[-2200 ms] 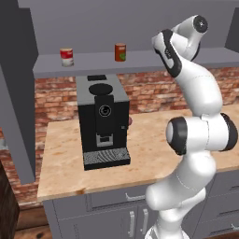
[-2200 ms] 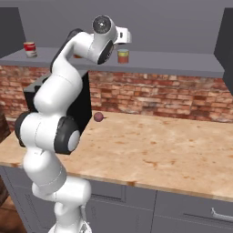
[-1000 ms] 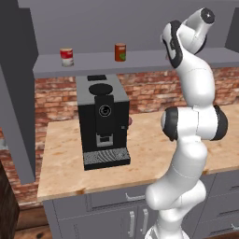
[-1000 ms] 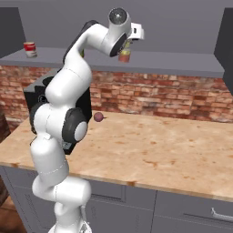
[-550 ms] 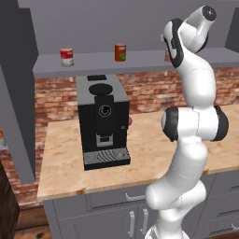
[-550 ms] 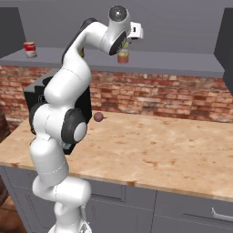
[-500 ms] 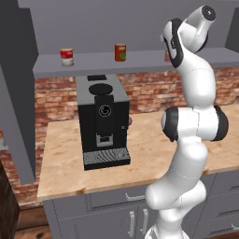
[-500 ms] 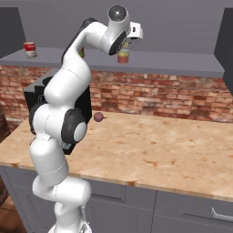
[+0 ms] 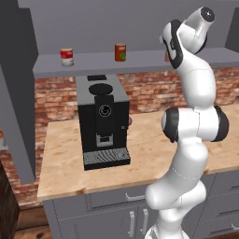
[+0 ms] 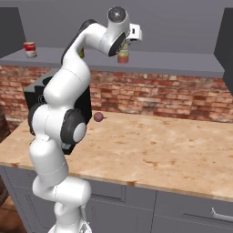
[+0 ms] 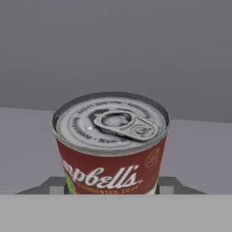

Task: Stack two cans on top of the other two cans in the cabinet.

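On the cabinet's grey shelf (image 9: 93,65) stand a red-and-white can (image 9: 66,57) at the left and an orange-red can with a green patch (image 9: 120,52) in the middle. A third can (image 11: 111,145), silver-topped with a pull tab and a red label with white lettering, is held above another can that stands further right on the shelf (image 10: 173,61). My gripper (image 10: 123,53) holds this can (image 10: 123,58). In the hand view my gripper (image 11: 111,183) has a fingertip (image 11: 54,183) pressed against each side of the can. My arm hides most of this can in the left base view.
A black coffee machine (image 9: 103,121) stands on the wooden counter (image 10: 159,150) below the shelf, left of my arm. A small dark red round thing (image 10: 98,117) lies on the counter by the brick wall. Dark grey side panels (image 9: 18,84) bound the cabinet. Grey drawers (image 9: 121,198) run below.
My hand swung up and settled over the right-hand can between the oldest frames and one second ago. Since then the arm has barely moved, and all the cans stay in place.
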You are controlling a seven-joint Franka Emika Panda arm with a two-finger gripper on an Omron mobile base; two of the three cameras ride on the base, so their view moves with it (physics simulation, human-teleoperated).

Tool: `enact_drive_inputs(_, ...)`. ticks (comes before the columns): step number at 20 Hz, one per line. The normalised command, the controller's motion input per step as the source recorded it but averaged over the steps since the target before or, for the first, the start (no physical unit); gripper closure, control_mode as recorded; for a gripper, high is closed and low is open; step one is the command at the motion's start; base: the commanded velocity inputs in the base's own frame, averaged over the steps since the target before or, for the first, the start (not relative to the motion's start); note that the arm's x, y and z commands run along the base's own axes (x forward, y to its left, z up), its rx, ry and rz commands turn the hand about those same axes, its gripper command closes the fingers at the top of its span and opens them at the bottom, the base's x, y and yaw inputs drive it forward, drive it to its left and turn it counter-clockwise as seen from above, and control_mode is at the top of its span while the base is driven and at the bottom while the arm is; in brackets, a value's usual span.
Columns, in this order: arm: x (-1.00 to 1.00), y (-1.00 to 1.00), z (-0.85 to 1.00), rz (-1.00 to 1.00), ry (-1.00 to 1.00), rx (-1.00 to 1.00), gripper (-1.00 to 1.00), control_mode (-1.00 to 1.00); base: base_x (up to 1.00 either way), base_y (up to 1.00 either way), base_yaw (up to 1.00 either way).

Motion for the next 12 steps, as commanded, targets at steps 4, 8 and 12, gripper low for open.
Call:
enact_drive_inputs(4, 0.00, 0.00, -0.14, 0.00, -0.02, 0.00, 1.00, -1.00, 0.00, 0.00, 0.00)
enact_drive_inputs(8, -0.01, 0.00, -0.14, 0.00, 0.00, 0.00, 1.00, -1.00, 0.00, 0.00, 0.00)
enact_drive_inputs(12, 0.01, -0.01, -0.09, 0.00, 0.00, 0.00, 1.00, -1.00, 0.00, 0.00, 0.00)
